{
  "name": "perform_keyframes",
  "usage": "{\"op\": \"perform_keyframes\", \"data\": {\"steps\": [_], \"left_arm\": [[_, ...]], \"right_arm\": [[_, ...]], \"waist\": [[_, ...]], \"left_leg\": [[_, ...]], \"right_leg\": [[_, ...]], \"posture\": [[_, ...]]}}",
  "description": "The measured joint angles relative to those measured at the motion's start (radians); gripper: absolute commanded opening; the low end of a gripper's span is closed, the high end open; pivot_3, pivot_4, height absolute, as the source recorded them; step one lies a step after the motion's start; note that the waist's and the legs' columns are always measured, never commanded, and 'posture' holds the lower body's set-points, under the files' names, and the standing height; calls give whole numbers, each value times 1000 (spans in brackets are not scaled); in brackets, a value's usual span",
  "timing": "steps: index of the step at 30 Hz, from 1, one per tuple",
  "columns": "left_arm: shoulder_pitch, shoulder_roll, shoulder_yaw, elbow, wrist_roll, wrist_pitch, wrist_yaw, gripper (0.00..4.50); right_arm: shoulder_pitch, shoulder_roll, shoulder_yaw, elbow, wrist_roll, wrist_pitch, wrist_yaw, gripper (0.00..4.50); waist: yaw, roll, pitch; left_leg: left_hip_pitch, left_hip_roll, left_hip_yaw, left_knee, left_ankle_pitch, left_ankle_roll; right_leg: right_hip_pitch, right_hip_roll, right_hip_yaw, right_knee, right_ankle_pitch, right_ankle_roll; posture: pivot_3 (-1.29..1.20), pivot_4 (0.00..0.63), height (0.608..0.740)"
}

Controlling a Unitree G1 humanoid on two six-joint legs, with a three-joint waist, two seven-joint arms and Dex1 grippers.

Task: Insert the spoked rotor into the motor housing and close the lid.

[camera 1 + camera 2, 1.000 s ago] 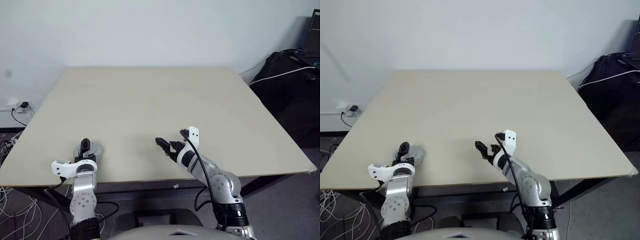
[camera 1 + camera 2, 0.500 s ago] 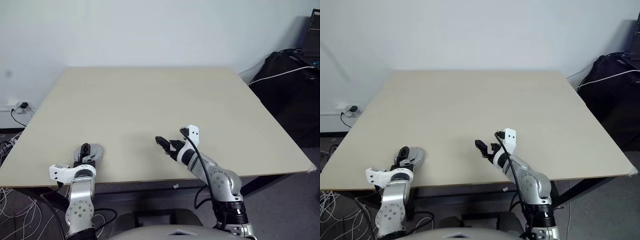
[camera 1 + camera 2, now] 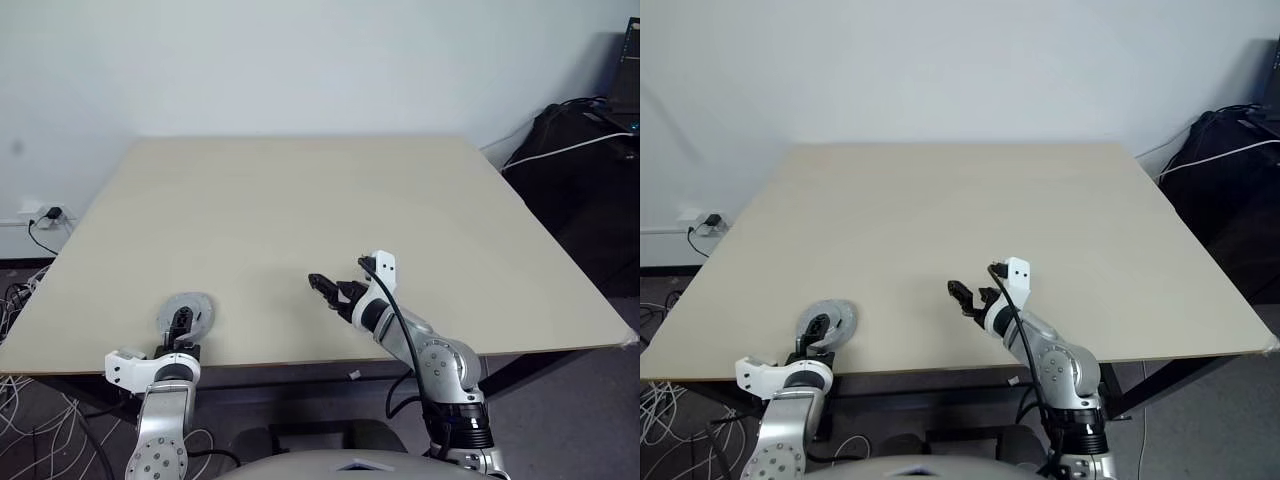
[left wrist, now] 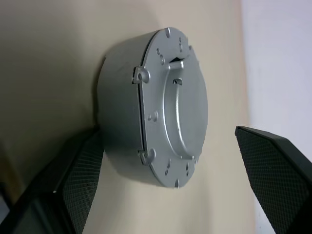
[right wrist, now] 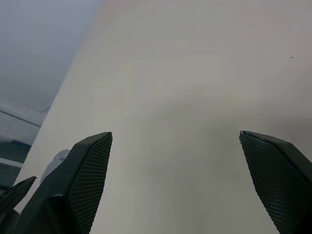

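Resting on the pale beige counter near its front edge, at about 7 o'clock of the counter top, is a round silver-grey metal assembly: the closed motor housing with the grey-silver round metal lid seated on its upper face. In the left wrist view the lid shows a raised central dome, small screw holes and lugs around its rim, and sits flush on the cylindrical housing wall. The spoked rotor cannot be seen; whether it lies inside cannot be told. The left claw sits just at the 6 o'clock side of the housing, over the counter's front edge, with its two black fingers spread wide apart and empty; in the wrist view one finger lies beside the housing wall and the other stands clear off the far side of the lid. Contact between finger and housing cannot be judged. The right claw hovers above bare counter at about 6 o'clock of the counter top, pointing toward 9 o'clock, well apart from the housing; its black fingers are likewise spread wide and hold nothing. A black bag with a white cable lies off the counter at 3 o'clock.
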Motion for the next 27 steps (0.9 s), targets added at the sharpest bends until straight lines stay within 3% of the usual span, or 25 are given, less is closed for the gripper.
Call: {"op": "perform_keyframes", "data": {"steps": [13,21,27], "left_arm": [[101,-28,-56,-114,-73,106,43,4476],[85,88,-173,-146,-44,250,-214,4476],[47,178,-216,-152,175,231,-428,4476]], "right_arm": [[1,3,-4,2,-5,3,12,4500],[1,6,-4,6,-18,8,18,4500],[4,6,4,6,-40,4,33,4500]], "waist": [[3,2,2],[-8,0,7],[-10,2,9]], "left_leg": [[0,0,-1,-1,0,0],[-2,1,0,-2,1,-2],[-2,1,0,-6,4,-8]], "right_leg": [[-2,-1,-1,0,-1,0],[-4,1,-1,1,-1,-2],[-5,2,-1,1,-2,-3]], "posture": [[0,0,740],[0,0,740],[0,0,740]]}}
